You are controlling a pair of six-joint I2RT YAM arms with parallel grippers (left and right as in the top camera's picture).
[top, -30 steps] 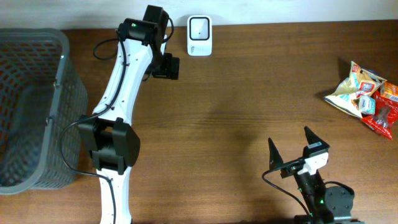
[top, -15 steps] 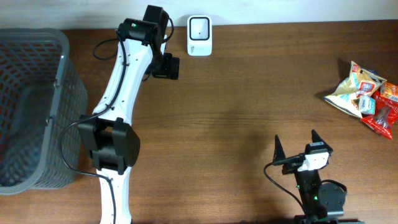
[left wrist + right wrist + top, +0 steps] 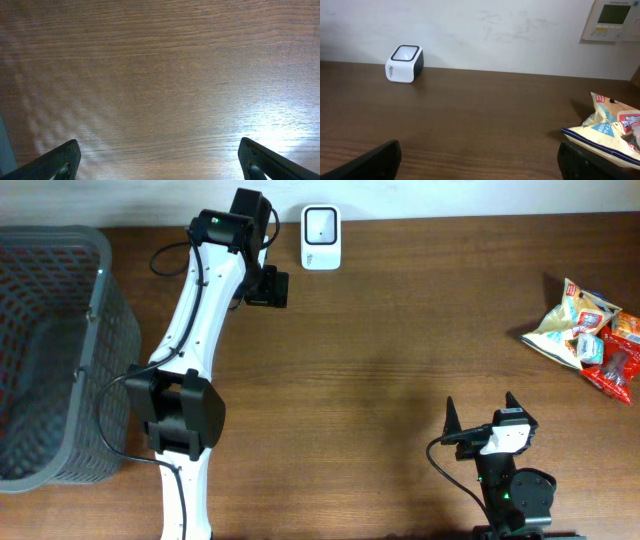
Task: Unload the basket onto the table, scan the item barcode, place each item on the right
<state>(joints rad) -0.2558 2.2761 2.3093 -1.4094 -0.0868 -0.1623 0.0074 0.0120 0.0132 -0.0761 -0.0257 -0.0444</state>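
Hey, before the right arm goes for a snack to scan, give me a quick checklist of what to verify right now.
1. Right end effector open and empty: ok.
2. Left end effector open, holding nothing, over bare table: ok.
3. Snack packets piled near the right edge, nothing on top of them: ok.
4. Scanner standing at the far edge, nothing in front of it: ok.
5. Where a barcode sits on any packet: cannot tell.

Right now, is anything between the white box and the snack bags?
No: overhead, only bare table lies between the white box and the snack bags.
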